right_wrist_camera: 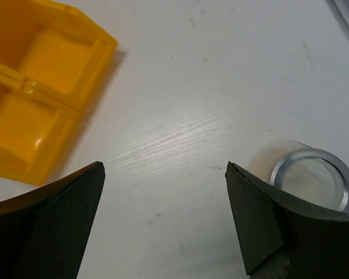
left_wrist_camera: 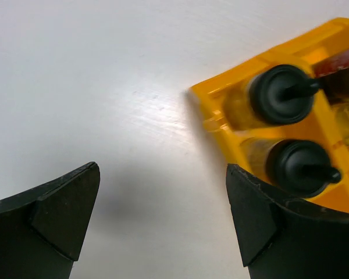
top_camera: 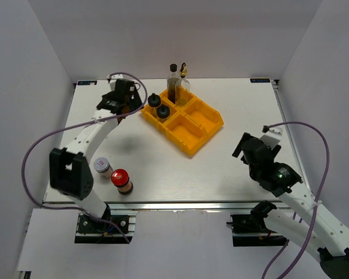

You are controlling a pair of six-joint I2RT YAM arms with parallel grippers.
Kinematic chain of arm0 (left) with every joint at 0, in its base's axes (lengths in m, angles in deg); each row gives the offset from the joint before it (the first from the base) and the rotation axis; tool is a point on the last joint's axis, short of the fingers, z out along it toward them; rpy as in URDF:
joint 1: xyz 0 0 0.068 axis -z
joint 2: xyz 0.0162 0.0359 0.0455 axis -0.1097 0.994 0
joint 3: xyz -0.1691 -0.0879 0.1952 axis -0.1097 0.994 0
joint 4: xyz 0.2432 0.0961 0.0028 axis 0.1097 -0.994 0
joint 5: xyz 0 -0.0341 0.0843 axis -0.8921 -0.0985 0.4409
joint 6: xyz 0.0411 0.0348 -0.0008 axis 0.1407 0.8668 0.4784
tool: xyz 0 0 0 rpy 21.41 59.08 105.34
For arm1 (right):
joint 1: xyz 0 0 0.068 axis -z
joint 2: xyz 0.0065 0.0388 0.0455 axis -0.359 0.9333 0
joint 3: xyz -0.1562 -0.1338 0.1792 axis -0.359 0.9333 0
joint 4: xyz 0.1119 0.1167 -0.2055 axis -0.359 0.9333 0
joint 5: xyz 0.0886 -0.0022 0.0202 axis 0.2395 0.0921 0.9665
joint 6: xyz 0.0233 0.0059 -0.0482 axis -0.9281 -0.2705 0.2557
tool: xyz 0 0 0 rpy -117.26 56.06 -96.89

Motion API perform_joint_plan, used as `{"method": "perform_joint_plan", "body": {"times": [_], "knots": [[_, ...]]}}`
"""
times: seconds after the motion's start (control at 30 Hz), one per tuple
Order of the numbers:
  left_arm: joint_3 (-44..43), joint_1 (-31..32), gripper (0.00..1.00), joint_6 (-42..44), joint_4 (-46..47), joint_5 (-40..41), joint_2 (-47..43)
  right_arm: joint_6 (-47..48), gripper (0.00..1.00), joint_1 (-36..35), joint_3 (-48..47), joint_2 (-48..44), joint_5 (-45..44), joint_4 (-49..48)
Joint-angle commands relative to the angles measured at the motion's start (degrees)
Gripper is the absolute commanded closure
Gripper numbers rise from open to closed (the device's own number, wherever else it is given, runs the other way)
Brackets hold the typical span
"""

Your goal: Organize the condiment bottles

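Two short black-lidded jars [top_camera: 153, 100] [top_camera: 162, 111] stand in the left compartment of the yellow tray [top_camera: 192, 145]. They also show in the left wrist view [left_wrist_camera: 282, 93] [left_wrist_camera: 299, 165]. The tall dark-brown bottle [top_camera: 173, 84] and the clear gold-spouted bottle [top_camera: 183, 81] stand in the tray's back compartment. A silver-lidded jar [top_camera: 102, 166] and a red-lidded jar [top_camera: 121, 180] stand on the table at the front left. My left gripper [top_camera: 131, 103] [left_wrist_camera: 163, 215] is open and empty just left of the tray. My right gripper [top_camera: 244, 148] [right_wrist_camera: 166, 215] is open and empty, with a silver-rimmed clear jar [right_wrist_camera: 311, 177] just beyond its right finger.
The tray's two right compartments [right_wrist_camera: 41, 110] hold nothing. The tray rim [left_wrist_camera: 221, 99] lies close to my left gripper's right finger. White walls enclose the table on three sides. Purple cables loop off both arms.
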Motion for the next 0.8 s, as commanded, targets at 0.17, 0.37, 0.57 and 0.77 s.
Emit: {"method": "perform_joint_plan", "body": {"times": [0.17, 0.37, 0.57, 0.77], "knots": [[24.89, -1.76, 0.02, -8.52, 8.49, 4.40, -22.22, -19.93, 0.11, 4.81, -10.31, 1.06, -9.58, 30.91], [32.54, -1.85, 0.02, -9.58, 8.76, 5.10, -28.98, -21.52, 0.11, 7.80, -10.84, 0.53, -9.14, 32.68], [35.45, -1.85, 0.02, -9.41, 8.41, 7.73, -35.22, -13.64, 0.11, 16.23, -9.35, 4.22, -4.85, 25.94], [37.38, -2.02, 0.02, -9.76, 8.49, 10.20, -38.66, -1.05, 0.11, 30.56, -5.48, 6.51, 8.33, 13.97]]}}
